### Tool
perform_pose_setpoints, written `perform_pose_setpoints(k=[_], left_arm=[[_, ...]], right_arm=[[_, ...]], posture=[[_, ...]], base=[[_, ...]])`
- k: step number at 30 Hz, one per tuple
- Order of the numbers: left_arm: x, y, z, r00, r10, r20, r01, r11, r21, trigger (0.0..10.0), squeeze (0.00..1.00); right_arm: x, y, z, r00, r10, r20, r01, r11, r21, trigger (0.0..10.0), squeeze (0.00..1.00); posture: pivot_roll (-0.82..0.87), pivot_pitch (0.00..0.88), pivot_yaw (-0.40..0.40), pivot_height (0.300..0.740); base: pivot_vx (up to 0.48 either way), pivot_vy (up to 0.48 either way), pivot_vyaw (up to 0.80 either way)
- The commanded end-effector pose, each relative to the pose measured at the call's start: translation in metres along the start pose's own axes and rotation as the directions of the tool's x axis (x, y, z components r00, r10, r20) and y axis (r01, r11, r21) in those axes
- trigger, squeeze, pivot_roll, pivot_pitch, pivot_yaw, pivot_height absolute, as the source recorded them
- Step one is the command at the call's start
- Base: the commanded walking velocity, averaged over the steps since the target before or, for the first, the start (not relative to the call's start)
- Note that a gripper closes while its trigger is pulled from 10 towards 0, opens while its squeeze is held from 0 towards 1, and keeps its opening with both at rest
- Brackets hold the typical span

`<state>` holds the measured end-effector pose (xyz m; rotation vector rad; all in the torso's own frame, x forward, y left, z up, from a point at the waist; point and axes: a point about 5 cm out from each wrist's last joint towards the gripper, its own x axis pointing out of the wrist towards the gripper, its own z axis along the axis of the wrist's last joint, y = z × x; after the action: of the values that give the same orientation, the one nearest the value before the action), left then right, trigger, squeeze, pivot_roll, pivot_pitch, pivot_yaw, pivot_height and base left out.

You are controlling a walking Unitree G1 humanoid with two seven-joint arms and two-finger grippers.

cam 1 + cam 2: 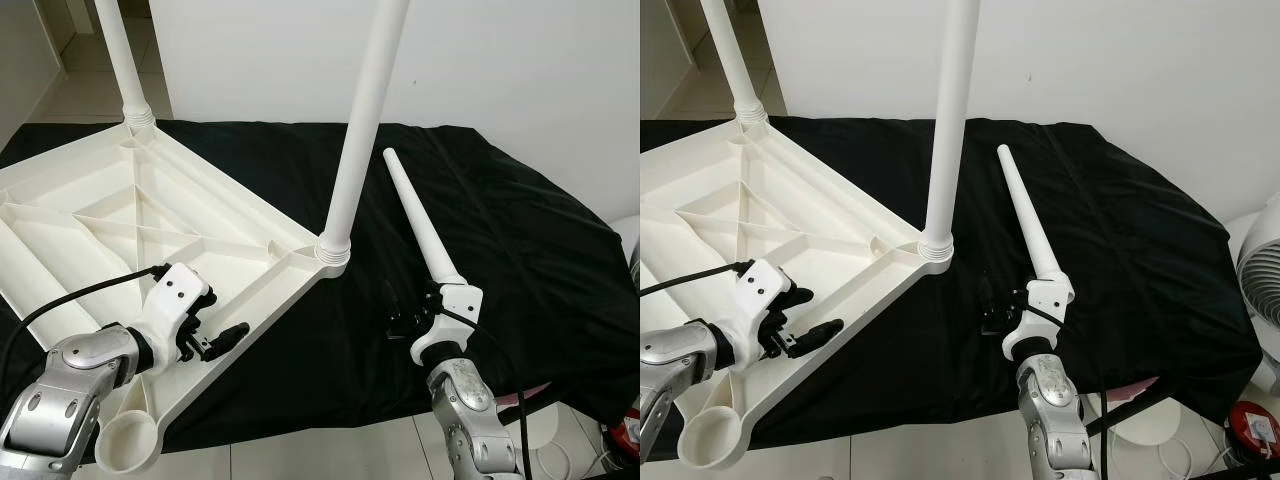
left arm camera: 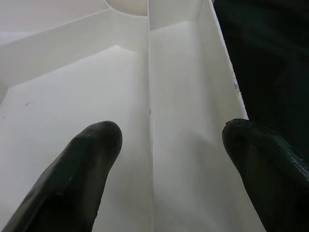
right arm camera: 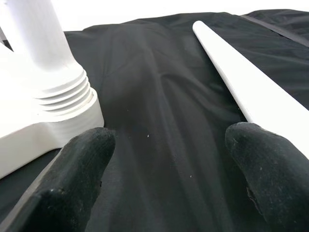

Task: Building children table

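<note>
Hovering our left gripper (image 1: 222,337) open over the upturned tabletop (image 1: 90,215) — right gripper (image 3: 169,159) open beside the loose leg (image 1: 420,220). Nudge it, and it rolls away.

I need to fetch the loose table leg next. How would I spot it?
Find the upturned white tabletop on the black cloth. Right of it, ahead of the right gripper, lies the loose leg: tapered, lying flat, while the other legs stand upright in corner sockets.
</note>
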<state>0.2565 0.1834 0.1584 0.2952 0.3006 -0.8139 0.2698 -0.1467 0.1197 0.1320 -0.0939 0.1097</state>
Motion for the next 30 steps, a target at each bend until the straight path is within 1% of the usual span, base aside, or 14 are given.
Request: perform_pose_setpoints(k=[1, 3, 4, 7, 9, 12, 17, 20, 22, 25, 26, 27, 29, 30], left_arm=[[-0.001, 0.008, 0.005, 1.0, -0.015, 0.027, 0.015, 1.0, 0.003, 10.0, 0.0], [-0.001, 0.008, 0.005, 1.0, -0.015, 0.027, 0.015, 1.0, 0.003, 10.0, 0.0], [-0.003, 0.012, 0.003, 1.0, 0.008, 0.01, -0.009, 1.0, 0.014, 10.0, 0.0], [-0.004, 0.015, 0.001, 1.0, 0.022, -0.015, -0.022, 1.0, 0.019, 10.0, 0.0], [-0.007, 0.021, -0.002, 0.997, 0.064, -0.049, -0.063, 0.998, 0.031, 10.0, 0.0], [-0.009, 0.023, -0.003, 0.995, 0.076, -0.06, -0.074, 0.997, 0.039, 10.0, 0.0], [-0.015, 0.023, -0.006, 0.993, 0.056, -0.101, -0.05, 0.997, 0.06, 10.0, 0.0], [-0.02, 0.02, -0.012, 0.988, 0.006, -0.152, 0.003, 0.998, 0.06, 10.0, 0.0], [-0.02, 0.017, -0.016, 0.985, -0.016, -0.173, 0.027, 0.998, 0.062, 9.7, 0.0], [-0.019, 0.016, -0.016, 0.984, -0.021, -0.178, 0.032, 0.998, 0.061, 9.6, 0.0], [-0.018, 0.014, -0.017, 0.982, -0.027, -0.186, 0.039, 0.997, 0.06, 5.6, 0.0], [-0.016, 0.013, -0.019, 0.98, -0.03, -0.197, 0.042, 0.998, 0.056, 4.7, 0.0], [-0.014, 0.012, -0.02, 0.978, -0.032, -0.204, 0.044, 0.998, 0.053, 4.7, 0.0], [-0.006, 0.014, -0.021, 0.98, 0.003, -0.199, 0.009, 0.998, 0.057, 0.0, 0.0]], right_arm=[[0.0, -0.001, -0.002, 1.0, 0.003, -0.008, -0.003, 1.0, -0.01, 10.0, 0.0], [0.0, -0.001, -0.002, 1.0, 0.003, -0.008, -0.003, 1.0, -0.01, 10.0, 0.0], [0.0, 0.0, -0.002, 1.0, 0.005, -0.008, -0.006, 1.0, -0.01, 10.0, 0.0], [0.001, 0.0, -0.002, 1.0, 0.008, -0.007, -0.008, 1.0, -0.01, 10.0, 0.0], [0.001, 0.0, -0.002, 1.0, 0.008, -0.007, -0.008, 1.0, -0.01, 10.0, 0.0], [0.001, 0.0, -0.002, 1.0, 0.007, -0.007, -0.007, 1.0, -0.01, 10.0, 0.0], [0.001, 0.0, -0.003, 1.0, 0.007, -0.005, -0.007, 1.0, -0.01, 10.0, 0.0], [0.002, 0.001, -0.002, 1.0, 0.004, -0.002, -0.004, 1.0, -0.009, 10.0, 0.0], [0.003, 0.001, -0.002, 1.0, 0.003, 0.0, -0.003, 1.0, -0.008, 10.0, 0.0], [0.003, 0.001, -0.002, 1.0, 0.003, 0.001, -0.003, 1.0, -0.008, 10.0, 0.0], [0.003, 0.001, -0.002, 1.0, 0.002, 0.002, -0.002, 1.0, -0.007, 10.0, 0.0], [0.004, 0.001, -0.002, 1.0, 0.0, 0.003, 0.0, 1.0, -0.007, 10.0, 0.0], [0.004, 0.0, -0.002, 1.0, -0.002, 0.004, 0.002, 1.0, -0.006, 10.0, 0.0], [0.004, 0.0, -0.001, 1.0, -0.007, 0.006, 0.007, 1.0, -0.006, 10.0, 0.0]], posture=[[0.07, 0.045, -0.078, 0.74], [0.07, 0.045, -0.078, 0.74], [0.07, 0.044, -0.078, 0.74], [0.07, 0.043, -0.077, 0.74], [0.07, 0.042, -0.078, 0.74], [0.07, 0.042, -0.078, 0.74], [0.08, 0.043, -0.076, 0.74], [0.08, 0.043, -0.075, 0.74], [0.08, 0.043, -0.075, 0.74], [0.08, 0.043, -0.075, 0.74], [0.08, 0.046, -0.073, 0.74], [0.08, 0.046, -0.073, 0.74], [0.08, 0.046, -0.073, 0.74], [0.08, 0.053, -0.072, 0.74]], base=[[0.0, 0.0, 0.0], [0.0, 0.0, 0.0], [0.0, 0.0, 0.0], [0.0, 0.0, 0.0], [0.0, 0.0, 0.0], [0.0, 0.0, 0.0], [0.0, 0.0, 0.0], [0.0, 0.0, 0.0], [0.0, 0.0, 0.0], [0.0, 0.0, 0.0], [0.0, 0.0, 0.0], [0.0, 0.0, 0.0], [0.0, 0.0, 0.0], [0.0, 0.0, 0.0]])
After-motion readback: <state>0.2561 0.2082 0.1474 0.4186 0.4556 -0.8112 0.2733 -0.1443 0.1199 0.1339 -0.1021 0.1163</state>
